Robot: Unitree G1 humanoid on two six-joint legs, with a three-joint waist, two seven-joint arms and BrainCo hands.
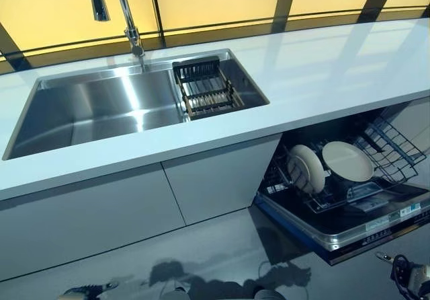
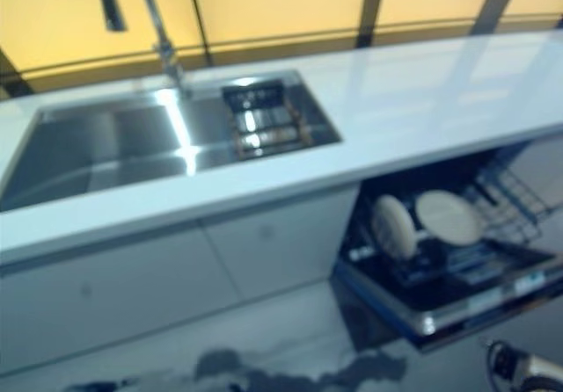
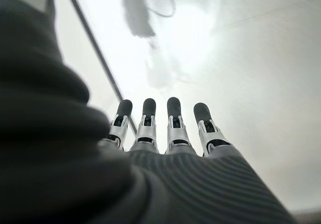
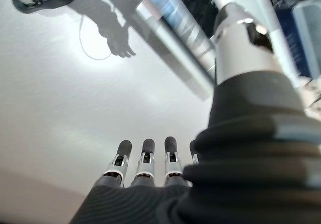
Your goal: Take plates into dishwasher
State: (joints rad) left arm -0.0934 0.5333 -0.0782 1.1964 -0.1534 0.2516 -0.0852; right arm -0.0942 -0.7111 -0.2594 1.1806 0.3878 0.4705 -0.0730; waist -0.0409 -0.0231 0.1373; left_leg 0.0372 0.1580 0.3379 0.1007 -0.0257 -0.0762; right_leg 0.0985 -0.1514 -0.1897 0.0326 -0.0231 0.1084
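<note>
Two cream plates stand in the lower rack (image 1: 396, 142) of the open dishwasher under the counter: one upright (image 1: 306, 167), one leaning beside it (image 1: 347, 161). My left hand (image 3: 175, 128) hangs low over the pale floor with straight fingers and holds nothing. My right hand (image 4: 145, 166) also hangs over the floor, fingers straight and empty, close to the edge of the dishwasher door (image 4: 175, 48). Neither hand touches a plate. No plate shows on the counter or in the sink.
A steel sink (image 1: 101, 105) is set into the white counter (image 1: 322, 64), with a dark dish rack (image 1: 205, 88) at its right end and a tall faucet (image 1: 127, 17) behind. The dishwasher door (image 1: 336, 236) juts out low at the right.
</note>
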